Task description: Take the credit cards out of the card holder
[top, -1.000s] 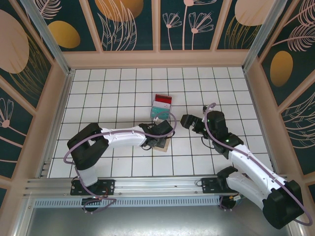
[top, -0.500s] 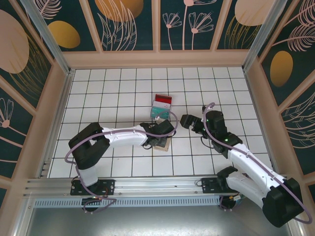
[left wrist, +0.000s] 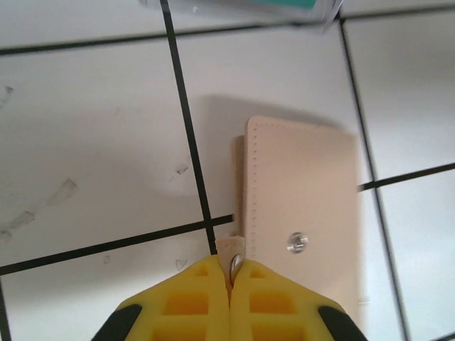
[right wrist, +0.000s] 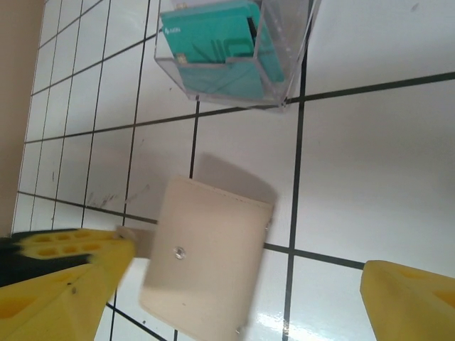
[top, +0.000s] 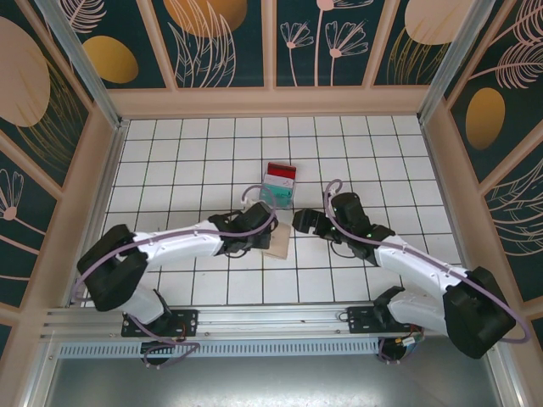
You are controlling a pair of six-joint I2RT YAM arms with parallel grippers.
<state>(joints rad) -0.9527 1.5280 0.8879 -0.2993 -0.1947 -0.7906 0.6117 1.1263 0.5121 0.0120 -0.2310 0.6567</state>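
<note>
The card holder (left wrist: 302, 206) is a closed tan wallet with a metal snap, held just above the white tiles. My left gripper (left wrist: 231, 273) is shut on its small strap tab at the holder's near left corner. In the top view the holder (top: 278, 244) lies between the left gripper (top: 260, 237) and the right gripper (top: 299, 222). My right gripper (right wrist: 247, 261) is open wide, with the holder (right wrist: 206, 263) lying ahead of its spread fingers, untouched. A teal credit card (right wrist: 213, 32) stands in a clear box, and a red card (top: 281, 171) lies behind it.
The clear plastic box (top: 277, 193) sits one tile beyond the holder, close to both grippers. White tiled floor (top: 187, 161) stretches left and back. Wooden walls (top: 271, 102) enclose the area. An aluminium rail (top: 254, 318) runs along the near edge.
The left gripper has shut on the holder's tab and its arm has swung leftward. The right gripper has moved left, closer to the holder. The holder has shifted slightly.
</note>
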